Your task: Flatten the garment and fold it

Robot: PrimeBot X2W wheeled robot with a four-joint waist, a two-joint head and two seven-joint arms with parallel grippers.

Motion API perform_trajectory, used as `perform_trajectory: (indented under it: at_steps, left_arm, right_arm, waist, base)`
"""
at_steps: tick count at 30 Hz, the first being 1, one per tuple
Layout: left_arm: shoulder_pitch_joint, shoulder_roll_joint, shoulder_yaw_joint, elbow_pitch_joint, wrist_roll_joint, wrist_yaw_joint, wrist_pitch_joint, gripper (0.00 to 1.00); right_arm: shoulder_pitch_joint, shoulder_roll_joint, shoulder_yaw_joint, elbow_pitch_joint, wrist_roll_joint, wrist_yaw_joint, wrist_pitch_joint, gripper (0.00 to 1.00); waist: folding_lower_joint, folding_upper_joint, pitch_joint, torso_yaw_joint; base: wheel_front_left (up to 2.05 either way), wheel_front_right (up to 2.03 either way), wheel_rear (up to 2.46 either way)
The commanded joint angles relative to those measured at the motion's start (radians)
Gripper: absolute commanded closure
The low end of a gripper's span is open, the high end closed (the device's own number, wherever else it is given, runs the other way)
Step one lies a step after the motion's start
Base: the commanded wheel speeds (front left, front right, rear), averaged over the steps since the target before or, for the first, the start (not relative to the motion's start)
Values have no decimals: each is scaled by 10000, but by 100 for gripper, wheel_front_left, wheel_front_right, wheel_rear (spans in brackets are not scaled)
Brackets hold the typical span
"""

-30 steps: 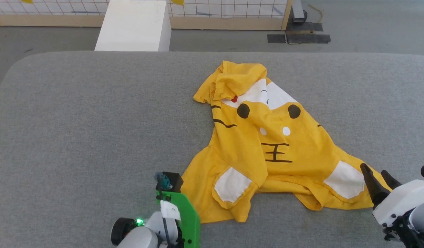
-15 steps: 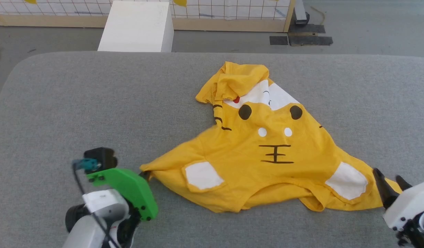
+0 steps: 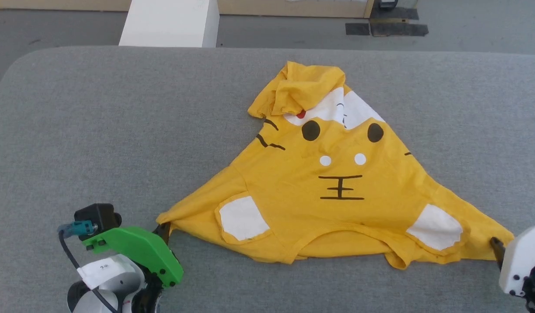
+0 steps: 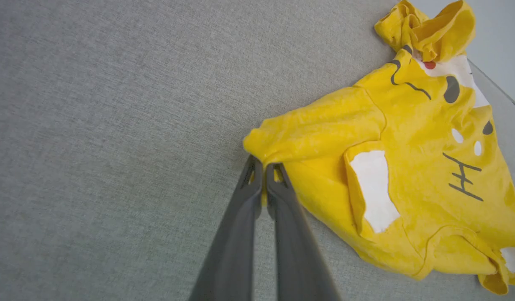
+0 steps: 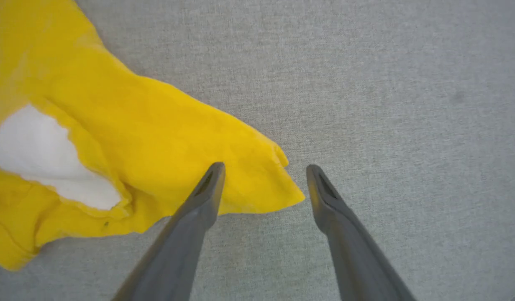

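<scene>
The garment (image 3: 337, 191), a bright yellow T-shirt with a cartoon tiger face, lies spread in a rough triangle on the grey table (image 3: 119, 130). Its far end is bunched up. My left gripper (image 3: 163, 230) is shut on the tip of the near-left sleeve, and the left wrist view shows yellow cloth (image 4: 316, 138) pinched in that left gripper (image 4: 263, 167). At the near right my right gripper (image 5: 263, 169) stands open, its tips on either side of the right sleeve's corner (image 5: 257, 179). A white sleeve patch (image 5: 44, 159) lies left of it.
A white box (image 3: 169, 24) stands on the floor beyond the table's far edge. Dark floor plates (image 3: 387, 28) lie at the back right. Bare grey cloth surface stretches left of the shirt.
My left gripper closed on the left sleeve and pulled it out to the left, unfolding the shirt's left side flat. The head camera has tilted, shifting the whole view.
</scene>
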Motion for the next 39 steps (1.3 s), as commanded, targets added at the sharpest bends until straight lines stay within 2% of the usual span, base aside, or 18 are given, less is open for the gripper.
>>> perform_trajectory:
  at_steps: [1, 8, 9, 10, 11, 19, 23, 27, 33, 39]
  left_arm:
    - [-20, -18, -29, -14, -79, -48, -37, 100]
    - [-151, -39, -156, 87, -69, -116, -47, 100]
    - [-148, -44, -164, 91, -71, -122, -59, 100]
    - [-150, -60, -170, 70, -85, -153, -102, 100]
    - [-153, -91, -167, 55, -116, -181, -144, 100]
    - [-91, -366, 109, -104, -537, -409, -624, 100]
    - [-96, -556, 387, -370, -888, -619, -986, 100]
    - [-468, -638, 725, -727, -1287, -1014, -1328, 100]
    - [-1955, -487, 1487, -1376, -1600, -1479, -1943, 100]
    - [-4067, 43, 1919, -1241, -1742, -1781, -1870, 100]
  right_arm:
    - [-125, -125, 107, 136, -148, -13, 105, 0]
    - [-77, -140, 510, 887, -44, -13, 696, 0]
    - [-74, -116, 487, 929, 27, -13, 771, 25]
    - [-70, -116, 497, 928, 73, -13, 802, 82]
    - [-80, -119, 483, 902, 125, -13, 792, 100]
    - [-328, -64, 322, -68, 1339, -13, 513, 100]
    - [-689, 179, 185, -793, 2615, -13, 554, 100]
    - [-1313, 343, 76, -1478, 3840, -13, 460, 100]
    - [-2991, 454, -65, -2075, 5401, -13, -367, 100]
    - [-5065, 474, 9, -2012, 6013, -13, -1078, 100]
  waist:
    - [0, 0, 137, 129]
    - [0, 0, 222, 322]
    - [0, 0, 210, 333]
    - [0, 0, 193, 344]
    - [0, 0, 166, 353]
    - [0, 0, -374, 233]
    - [0, 0, -649, 148]
    - [0, 0, -836, 110]
    - [0, 0, -1095, 118]
    - [0, 0, -1352, 115]
  base:
    - [0, 0, 0]
    - [0, 0, 0]
    - [0, 0, 0]
    - [0, 0, 0]
    - [0, 0, 0]
    - [0, 0, 0]
    - [0, 0, 0]
    - [0, 0, 0]
    - [0, 0, 0]
    - [0, 0, 0]
